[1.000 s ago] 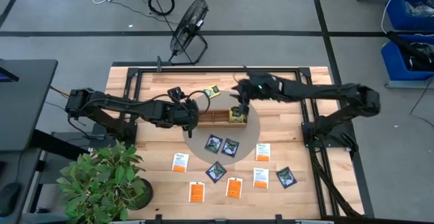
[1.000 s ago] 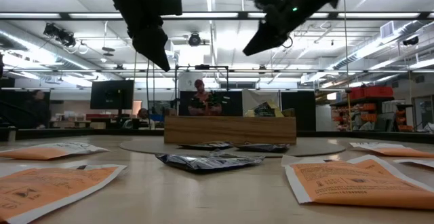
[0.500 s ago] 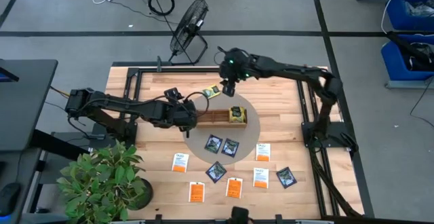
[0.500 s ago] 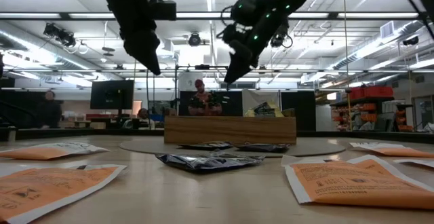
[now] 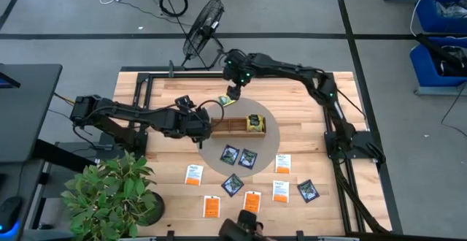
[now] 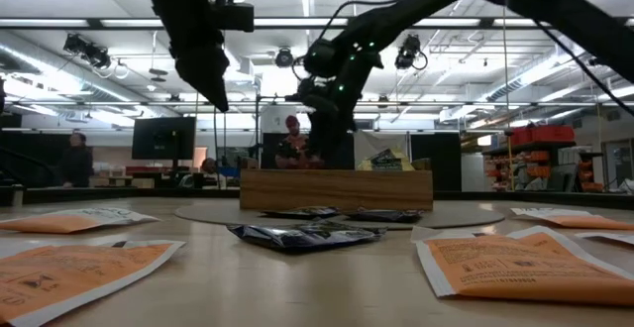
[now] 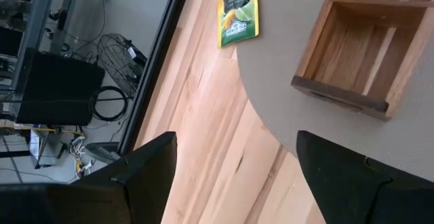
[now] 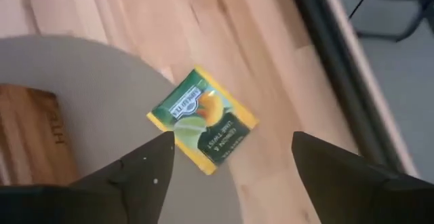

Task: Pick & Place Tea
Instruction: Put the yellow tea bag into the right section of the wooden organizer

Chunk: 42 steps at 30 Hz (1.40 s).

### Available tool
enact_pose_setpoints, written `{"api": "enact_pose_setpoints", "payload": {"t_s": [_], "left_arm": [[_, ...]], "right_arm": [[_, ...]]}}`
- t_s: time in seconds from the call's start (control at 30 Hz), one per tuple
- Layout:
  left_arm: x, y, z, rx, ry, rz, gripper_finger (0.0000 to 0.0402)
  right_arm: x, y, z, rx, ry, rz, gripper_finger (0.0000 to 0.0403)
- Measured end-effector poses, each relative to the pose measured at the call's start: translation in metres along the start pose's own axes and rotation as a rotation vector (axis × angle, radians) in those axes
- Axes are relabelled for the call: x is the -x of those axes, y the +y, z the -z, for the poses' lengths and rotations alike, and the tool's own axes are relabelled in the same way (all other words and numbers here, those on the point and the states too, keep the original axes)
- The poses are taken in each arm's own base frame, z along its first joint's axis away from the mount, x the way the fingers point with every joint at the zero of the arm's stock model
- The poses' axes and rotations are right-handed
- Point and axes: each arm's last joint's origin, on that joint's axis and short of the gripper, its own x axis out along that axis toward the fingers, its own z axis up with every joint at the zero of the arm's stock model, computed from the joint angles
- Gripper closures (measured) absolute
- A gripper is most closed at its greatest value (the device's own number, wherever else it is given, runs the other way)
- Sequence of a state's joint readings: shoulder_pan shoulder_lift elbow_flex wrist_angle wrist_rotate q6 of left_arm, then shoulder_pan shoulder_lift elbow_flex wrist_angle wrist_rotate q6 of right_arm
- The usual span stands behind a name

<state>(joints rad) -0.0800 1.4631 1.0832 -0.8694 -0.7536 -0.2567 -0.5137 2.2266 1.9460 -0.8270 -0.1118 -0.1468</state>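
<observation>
- Nearest the front table edge (image 5: 168, 219): loose tea packets, orange (image 5: 211, 207), orange (image 5: 252, 201), white with orange (image 5: 193, 174), (image 5: 279, 190), (image 5: 282, 163), and dark ones (image 5: 233, 184), (image 5: 308, 190). All lie flat and well apart from both arms.
- On the round grey mat (image 5: 219, 164): two dark packets (image 5: 230, 154), (image 5: 248, 158) side by side, just in front of the tray.
- Tray (image 5: 233, 126): long, wooden, compartmented, across the mat's middle. One yellow-green packet (image 5: 255, 123) already sits in its right end compartment; the other compartments look bare, though their floors are only partly seen.
- Left gripper (image 5: 198, 128): waits at the tray's left end, fingers (image 7: 146, 166) spread, holding nothing.
- Beyond the tray, at the mat's far edge: one yellow-green packet (image 8: 202, 120) lying flat, partly on the mat, partly on bare wood.
- Right gripper (image 5: 233, 93): hovers just above that packet, fingers (image 8: 146, 166) spread wide to either side of it, not touching it.
- Step judged: approach to a pick of this far packet, with most of the task left to do.
- Next move calls for: a descent to the table and a close on a thin flat packet, likely by one edge, then a carry to a tray compartment.
- Hard to make out: the gripper's height above the packet; in the low view the tray wall hides it. Print on the packets is too small to read in the high and low views.
- Far background: a person beyond the table, indistinct.
</observation>
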Motion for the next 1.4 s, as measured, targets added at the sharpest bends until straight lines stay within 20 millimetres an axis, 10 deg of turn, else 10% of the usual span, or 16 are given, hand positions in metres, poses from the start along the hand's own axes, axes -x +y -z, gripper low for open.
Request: {"api": "enact_pose_setpoints", "payload": {"t_s": [0.9,1.4], "left_arm": [[0.007,-0.008,0.002,-0.032,-0.022,0.02,0.0097],[-0.023,0.022,-0.015,-0.011,-0.023,0.069,0.0097]], "right_arm": [[-0.018,-0.032,0.01,-0.16,0.17,-0.085,0.0106],[0.1,0.027,0.035,0.026,0.135,-0.006,0.0172]]}}
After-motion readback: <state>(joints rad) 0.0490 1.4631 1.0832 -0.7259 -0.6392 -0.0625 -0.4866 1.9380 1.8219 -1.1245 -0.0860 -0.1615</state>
